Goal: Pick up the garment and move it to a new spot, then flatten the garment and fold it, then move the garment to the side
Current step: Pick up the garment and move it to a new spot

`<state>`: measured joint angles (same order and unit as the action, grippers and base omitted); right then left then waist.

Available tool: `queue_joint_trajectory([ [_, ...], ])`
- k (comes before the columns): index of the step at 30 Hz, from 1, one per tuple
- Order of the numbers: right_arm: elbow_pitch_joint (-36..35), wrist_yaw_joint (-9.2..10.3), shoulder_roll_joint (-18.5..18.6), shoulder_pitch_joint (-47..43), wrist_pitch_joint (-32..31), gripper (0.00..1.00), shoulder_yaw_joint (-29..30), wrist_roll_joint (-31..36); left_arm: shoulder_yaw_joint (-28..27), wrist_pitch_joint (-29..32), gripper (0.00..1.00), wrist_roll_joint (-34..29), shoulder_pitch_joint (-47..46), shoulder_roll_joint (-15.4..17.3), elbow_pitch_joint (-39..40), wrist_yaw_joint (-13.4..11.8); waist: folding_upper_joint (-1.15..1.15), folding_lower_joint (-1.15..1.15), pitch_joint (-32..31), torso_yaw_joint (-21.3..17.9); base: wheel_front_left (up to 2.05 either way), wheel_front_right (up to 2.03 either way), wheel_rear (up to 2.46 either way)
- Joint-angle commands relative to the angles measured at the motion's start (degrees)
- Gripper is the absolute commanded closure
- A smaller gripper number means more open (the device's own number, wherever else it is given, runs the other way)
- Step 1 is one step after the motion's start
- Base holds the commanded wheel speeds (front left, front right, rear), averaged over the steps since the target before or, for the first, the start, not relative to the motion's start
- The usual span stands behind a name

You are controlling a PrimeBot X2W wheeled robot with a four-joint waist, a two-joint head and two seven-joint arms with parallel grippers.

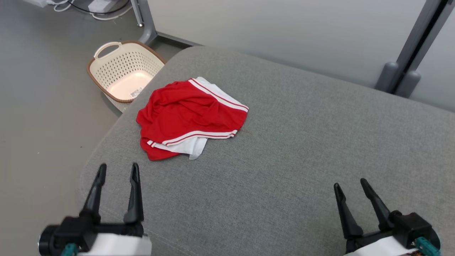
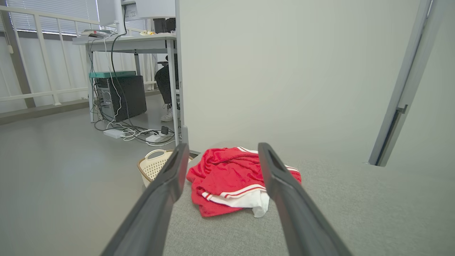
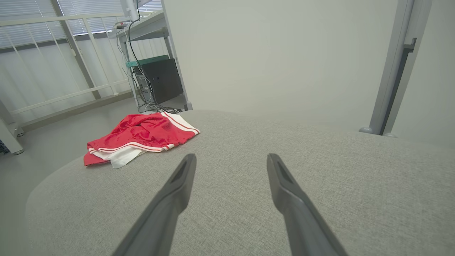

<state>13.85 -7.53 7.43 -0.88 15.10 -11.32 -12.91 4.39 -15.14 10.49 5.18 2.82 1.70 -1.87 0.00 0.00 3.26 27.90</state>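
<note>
- Your left end effector (image 1: 118,165) stood with its two long dark fingers well parted and nothing between them, well above the near left part of the grey fabric-covered worktop (image 1: 284,149).
- Your right end effector (image 1: 349,182) was just as open and just as empty, over the near right part of the worktop.
- The likeliest slip, I judged, was a shallow pinch. The crumpled red shorts with white striped bands (image 1: 185,113) lay in loose overlapping layers, so fingers closing on the top fold alone could have lifted one layer and dragged the rest.
- A second risk was the edge. The shorts sat close to the worktop's rounded left border, and a sideways shove from your left end effector could have slid them off towards the cream perforated plastic basket (image 1: 124,64) on the grey floor (image 1: 42,106) below.
- A third was snagging: the white part poking out at the near hem could have caught a fingertip and twisted the bundle before flattening.
- The shorts lay ahead of your left end effector and slightly to its right, near but apart from its fingertips; its wrist view framed them between the fingers.
- From your right end effector they lay well apart, far to the left and ahead.
</note>
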Motion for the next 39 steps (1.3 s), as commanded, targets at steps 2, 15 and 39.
queue_joint_trajectory([
  [2,-0.75,0.08,1.72,1.51,0.08,0.00,0.65,0.59,-1.13,0.01,0.00,-0.09,-4.94,0.12,-1.06,1.42,0.00,0.00,4.80,-1.47,0.00,0.00,0.00],
  [15,-5.18,0.09,11.47,8.84,0.08,0.00,2.80,1.74,-2.18,6.25,0.00,6.15,-44.82,1.72,-36.78,8.72,0.00,0.00,23.73,-7.38,0.00,0.00,0.00],
  [39,-6.81,0.11,8.88,11.50,-0.12,0.00,2.04,0.04,4.72,3.80,1.00,21.00,-57.20,4.20,-61.36,9.32,0.00,0.00,24.02,-15.79,0.00,0.00,0.00],
])
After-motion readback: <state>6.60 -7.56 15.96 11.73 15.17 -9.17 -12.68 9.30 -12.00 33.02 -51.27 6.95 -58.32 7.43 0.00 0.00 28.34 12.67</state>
